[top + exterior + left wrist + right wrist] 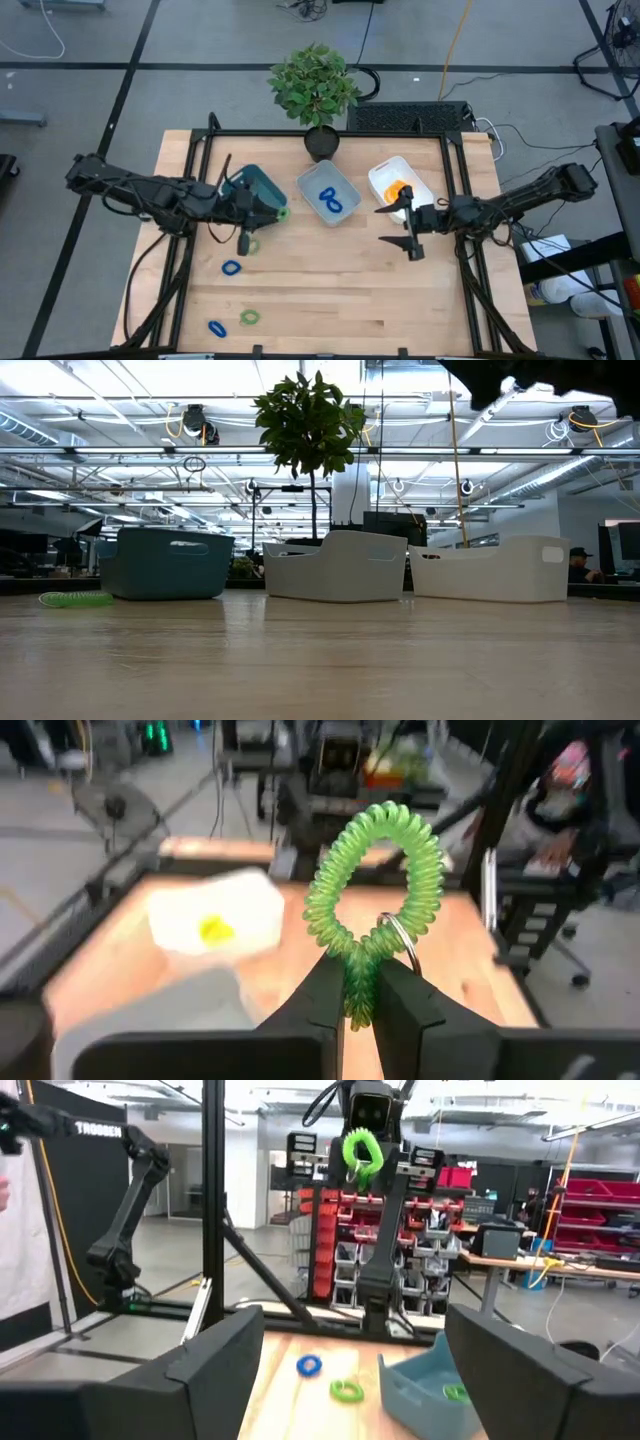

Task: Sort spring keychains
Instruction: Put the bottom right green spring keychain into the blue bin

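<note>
Wooden table (330, 270), blue keychains (331, 201) in grey-blue bin (312, 183), left gripper (358, 1005) pinching green keychain (375, 890), right gripper (350, 1370) spread.

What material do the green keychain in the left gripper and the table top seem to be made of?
The green keychain, held in the left gripper, looks like glossy, slightly translucent plastic: a tight coil with small highlights, plus a shiny ring, probably metal. The table top looks like pale wood with a smooth, satin finish: plank seams and grain show.
</note>
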Robot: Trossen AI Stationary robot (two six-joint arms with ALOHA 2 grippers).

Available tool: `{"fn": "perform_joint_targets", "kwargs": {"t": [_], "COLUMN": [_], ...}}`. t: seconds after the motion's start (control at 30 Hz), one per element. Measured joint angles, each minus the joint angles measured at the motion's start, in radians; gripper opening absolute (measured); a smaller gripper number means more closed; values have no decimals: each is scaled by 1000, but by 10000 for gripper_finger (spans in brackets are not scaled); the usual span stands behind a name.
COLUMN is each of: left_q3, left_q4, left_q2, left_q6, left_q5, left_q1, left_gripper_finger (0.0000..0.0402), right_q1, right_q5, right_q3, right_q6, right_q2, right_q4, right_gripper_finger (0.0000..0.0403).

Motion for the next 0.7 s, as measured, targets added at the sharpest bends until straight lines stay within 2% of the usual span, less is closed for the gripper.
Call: {"fn": "perform_joint_targets", "kwargs": {"t": [0.3,0.7], "left_q3": [0,0], "left_q4": [-243,-470], "left_q2": [-43,-43], "left_q6": [-58,-104], "left_q5": [-13,30], "left_q1": [49,159], "left_gripper_finger": [30,30], "right_q1": [0,0], "right_q5": [0,-1], "right_q3": [-179,-288], "right_q6": [33,100], "right_q2": [-124,-144], "right_q4": [3,31], "right_gripper_finger": [298,297]}}
